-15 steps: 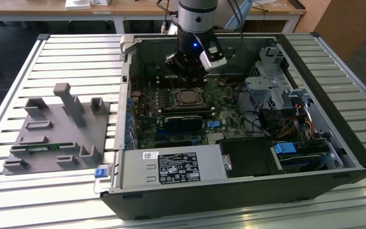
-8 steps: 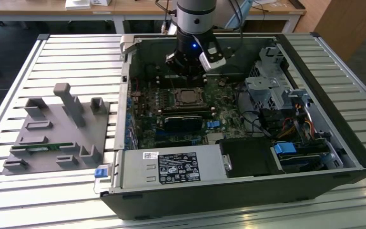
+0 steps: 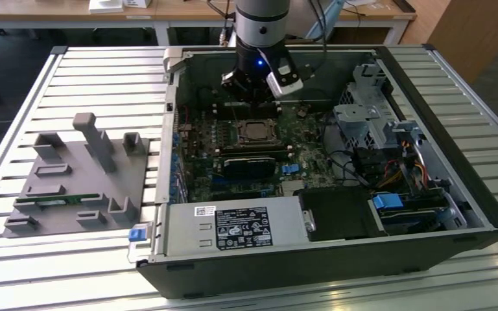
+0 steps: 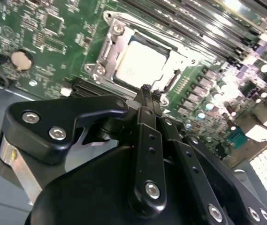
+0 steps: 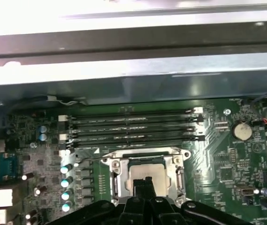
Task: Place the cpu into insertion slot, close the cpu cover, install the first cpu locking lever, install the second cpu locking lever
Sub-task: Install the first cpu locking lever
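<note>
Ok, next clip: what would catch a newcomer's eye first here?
An open computer case lies on a slatted table, and the arm reaches down into it. In both wrist views the silver cpu sits mid green board, framed by the cpu cover, with the shut hand poised close to it. A grey fixture lies at the exterior view's left.

Open room above the cpu cover [image 4: 116,45], memory slots [image 5: 133,125] just beside (low ridges), case wall [image 5: 133,84] beyond them.
</note>
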You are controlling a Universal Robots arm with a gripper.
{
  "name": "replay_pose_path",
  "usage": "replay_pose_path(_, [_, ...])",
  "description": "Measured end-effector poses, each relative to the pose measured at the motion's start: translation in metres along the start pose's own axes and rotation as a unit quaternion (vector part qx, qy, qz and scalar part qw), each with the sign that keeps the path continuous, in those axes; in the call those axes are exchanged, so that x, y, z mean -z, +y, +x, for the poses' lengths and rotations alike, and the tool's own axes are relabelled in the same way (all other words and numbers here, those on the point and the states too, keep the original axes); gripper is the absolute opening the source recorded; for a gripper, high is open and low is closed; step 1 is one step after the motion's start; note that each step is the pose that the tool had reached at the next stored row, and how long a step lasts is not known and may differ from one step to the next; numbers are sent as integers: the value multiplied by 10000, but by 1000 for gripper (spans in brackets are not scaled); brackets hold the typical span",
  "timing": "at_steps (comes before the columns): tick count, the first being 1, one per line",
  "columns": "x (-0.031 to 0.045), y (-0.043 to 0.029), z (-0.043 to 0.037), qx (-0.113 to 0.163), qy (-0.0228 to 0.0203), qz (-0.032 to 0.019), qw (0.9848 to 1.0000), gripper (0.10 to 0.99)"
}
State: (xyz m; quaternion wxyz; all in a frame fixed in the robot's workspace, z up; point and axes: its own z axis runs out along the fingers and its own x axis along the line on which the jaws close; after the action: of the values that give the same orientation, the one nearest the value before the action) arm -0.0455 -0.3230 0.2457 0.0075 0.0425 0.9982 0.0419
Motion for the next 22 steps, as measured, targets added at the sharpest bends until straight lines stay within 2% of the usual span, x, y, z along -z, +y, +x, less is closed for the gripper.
replay_pose_path(10, [-1, -11, 131, 0, 0, 0, 10000, 106])
replay_pose_path(22, [-1, -21, 203, 1, 0, 0, 10000, 106])
